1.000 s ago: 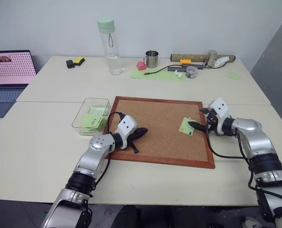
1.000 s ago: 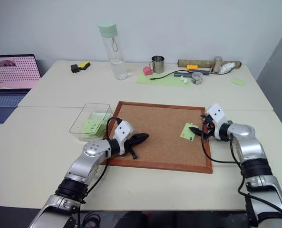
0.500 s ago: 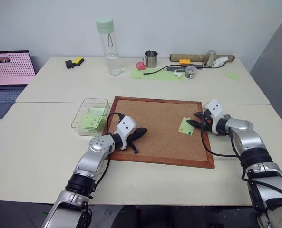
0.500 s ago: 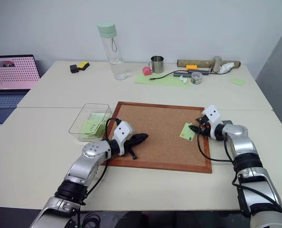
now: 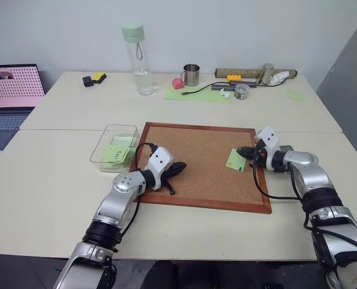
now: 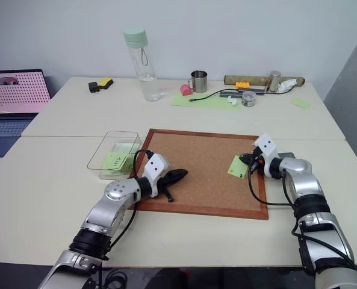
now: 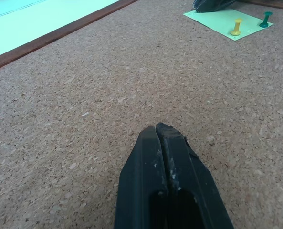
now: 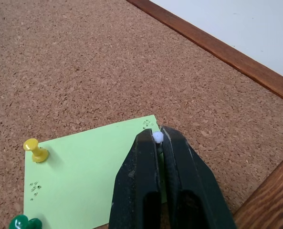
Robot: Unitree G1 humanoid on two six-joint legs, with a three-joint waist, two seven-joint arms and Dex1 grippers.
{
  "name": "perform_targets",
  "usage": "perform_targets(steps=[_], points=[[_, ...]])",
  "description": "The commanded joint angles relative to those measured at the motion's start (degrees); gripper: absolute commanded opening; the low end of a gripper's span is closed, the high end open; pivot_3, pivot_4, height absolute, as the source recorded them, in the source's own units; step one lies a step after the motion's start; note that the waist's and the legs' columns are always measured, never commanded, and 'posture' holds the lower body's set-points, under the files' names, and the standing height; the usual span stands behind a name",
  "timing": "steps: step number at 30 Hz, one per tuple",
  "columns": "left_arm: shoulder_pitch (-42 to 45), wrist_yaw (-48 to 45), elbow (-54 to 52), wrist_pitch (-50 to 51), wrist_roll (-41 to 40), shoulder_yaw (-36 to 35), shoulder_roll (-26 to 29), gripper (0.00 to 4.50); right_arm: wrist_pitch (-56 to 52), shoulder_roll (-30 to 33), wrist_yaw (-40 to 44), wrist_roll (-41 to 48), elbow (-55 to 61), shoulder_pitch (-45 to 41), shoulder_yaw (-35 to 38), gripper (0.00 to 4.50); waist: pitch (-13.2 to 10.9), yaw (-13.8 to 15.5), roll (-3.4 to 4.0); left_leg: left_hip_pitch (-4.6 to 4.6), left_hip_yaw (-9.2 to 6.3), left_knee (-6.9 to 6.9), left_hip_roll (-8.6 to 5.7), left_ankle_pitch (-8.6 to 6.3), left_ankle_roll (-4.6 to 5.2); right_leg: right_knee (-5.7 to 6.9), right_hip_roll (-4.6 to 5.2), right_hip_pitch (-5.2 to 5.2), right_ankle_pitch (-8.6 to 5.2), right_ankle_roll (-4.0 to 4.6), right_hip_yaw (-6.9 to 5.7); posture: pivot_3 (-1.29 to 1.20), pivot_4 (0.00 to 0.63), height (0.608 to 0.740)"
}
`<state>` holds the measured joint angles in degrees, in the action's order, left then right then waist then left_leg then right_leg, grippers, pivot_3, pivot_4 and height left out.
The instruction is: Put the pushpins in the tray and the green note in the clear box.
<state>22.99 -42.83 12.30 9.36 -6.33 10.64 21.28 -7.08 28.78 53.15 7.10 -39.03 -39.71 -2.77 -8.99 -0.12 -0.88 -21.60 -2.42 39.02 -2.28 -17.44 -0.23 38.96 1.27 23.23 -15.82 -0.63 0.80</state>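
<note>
Right gripper (image 8: 158,138): clamped on a white pushpin (image 8: 157,137) at the far corner of the green note (image 8: 84,181); only the pin's rounded head peeks between the black fingertips, its shaft hidden.
Green note: plain light-green paper lying flat on the right part of the corkboard (image 5: 196,156), its near edge cut off in the right wrist view.
Other pins: a yellow pushpin (image 8: 35,149) stands in the note; a green pushpin (image 8: 24,223) is partly cut off at the picture's edge.
Pin holes: small clusters of dark pricks in the paper, hard to make out.
Left gripper (image 7: 156,129): pressed shut on nothing, over the left part of the corkboard, matte black and scuffed.
Corkboard: speckled brown grain, dark wooden frame.
Clear box (image 5: 100,150): transparent, rounded corners, just left of the corkboard; green notes with dark marks inside, writing unreadable.
</note>
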Motion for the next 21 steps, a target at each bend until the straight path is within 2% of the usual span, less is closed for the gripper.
perform_targets(steps=[1, 14, 21], points=[[-1.6, 0.5, 2.1, 1.2, 2.2, 1.4, 0.1, 0.0, -0.6, 1.0, 0.6, 2.7, 5.2, -0.5, 3.1, 0.08, 0.0, 0.0, 0.0, 0.0, 0.0, 0.0, 0.0, 0.0, 0.0, 0.0, 0.0, 0.0, 0.0, 0.0, 0.0, 0.0, 0.15, 0.74], [-2.1, 0.9, 2.0, 1.4, 2.3, 1.8, 0.1, 0.0, -7.9, 3.5, 1.2, 6.5, 11.3, 0.8, 6.9, 0.08, 0.0, 0.0, 0.03, 0.02, -0.01, 0.0, 0.0, 0.0, 0.01, 0.0, 0.0, -0.02, 0.0, 0.0, 0.0, 0.0, 0.15, 0.74], [-2.6, 1.1, 1.6, 1.4, 2.3, 1.7, 0.0, 0.0, -11.1, 12.0, 0.7, 4.0, 15.7, 6.4, 7.5, 0.08, 0.0, 0.2, 0.05, 0.01, 0.01, -0.01, 0.0, -0.01, 0.01, -0.03, 0.0, -0.02, 0.0, 0.0, 0.01, 0.0, 0.15, 0.74]])
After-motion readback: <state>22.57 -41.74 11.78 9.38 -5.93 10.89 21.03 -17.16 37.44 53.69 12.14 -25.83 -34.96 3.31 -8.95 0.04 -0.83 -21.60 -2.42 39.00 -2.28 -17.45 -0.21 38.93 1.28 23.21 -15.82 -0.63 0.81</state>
